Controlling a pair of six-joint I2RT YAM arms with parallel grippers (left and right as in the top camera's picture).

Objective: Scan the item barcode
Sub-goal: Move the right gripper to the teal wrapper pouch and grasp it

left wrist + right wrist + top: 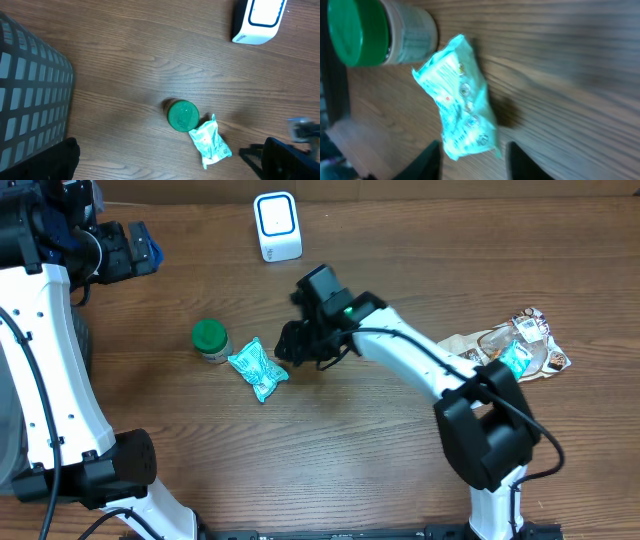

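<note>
Ahead of your right pincer (pixel 474 146), the green-lidded jar (pixel 380 31) crowds the far end of the teal packet (pixel 460 100); bare worktop (pixel 570 75) lies open on both sides.

The right arm (pixel 420 360) rises from its base at the near right edge, bends at a dark elbow joint, and stretches a white link up and to the left toward the middle. Its black wrist shows a small green light. The right claw (pixel 290 345) points left and downward. In the wrist view its two dark fingers (pixel 427 162) stand apart with a clear gap between them.

The left arm (pixel 45 370) climbs from its base at the near left corner along the left edge. The left claw (pixel 120 248) sits at the far left corner, spread wide and holding nothing.
</note>
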